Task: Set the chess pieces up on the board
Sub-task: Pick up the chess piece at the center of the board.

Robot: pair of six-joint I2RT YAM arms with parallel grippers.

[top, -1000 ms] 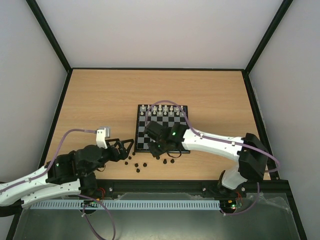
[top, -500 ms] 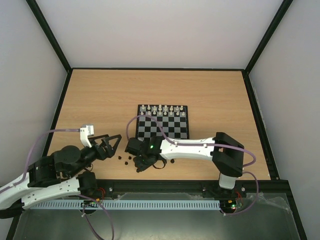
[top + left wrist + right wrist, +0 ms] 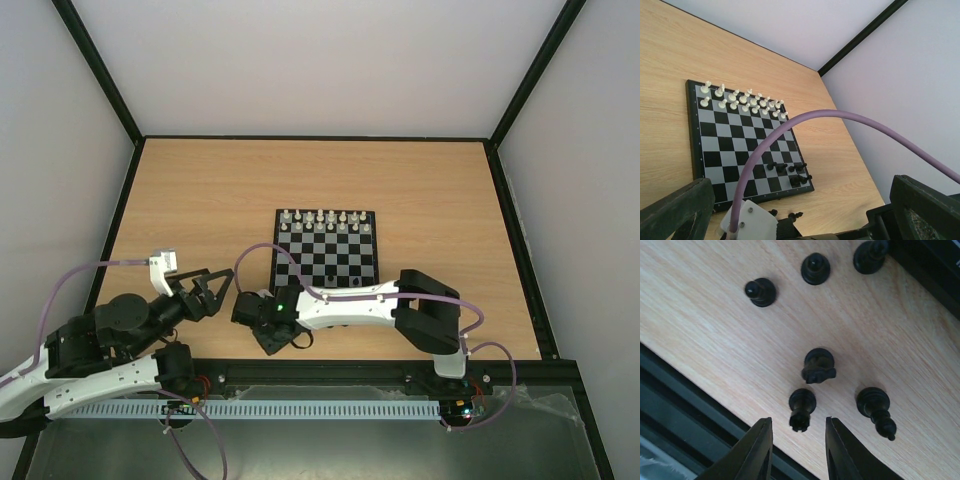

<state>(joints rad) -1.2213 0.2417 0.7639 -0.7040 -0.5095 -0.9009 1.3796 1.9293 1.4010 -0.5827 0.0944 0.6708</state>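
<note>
Six loose black chess pieces (image 3: 819, 365) sit on the wood in the right wrist view, off the chessboard (image 3: 730, 145). The top view hides them beneath the right arm. A notch-topped piece (image 3: 802, 407) is just ahead of the right claw (image 3: 797, 452), whose fingers stand narrowly apart with nothing between them.

The left wrist view shows best what the chessboard carries. A few black pieces are grouped at its near right corner, white pieces (image 3: 742, 100) fill the two far rows, and the middle squares are bare. At least one more black piece sits on the wood just off the near border. The left claw (image 3: 797, 200) is spread wide and holds nothing, and a purple cable (image 3: 840, 117) arcs across its view.

From above, the right claw is low over the bench (image 3: 200, 200), between the board and the black rail (image 3: 685, 405) at the near edge. The left claw is near it on the left. The board sits mid-bench, well apart from the side and far edges.
</note>
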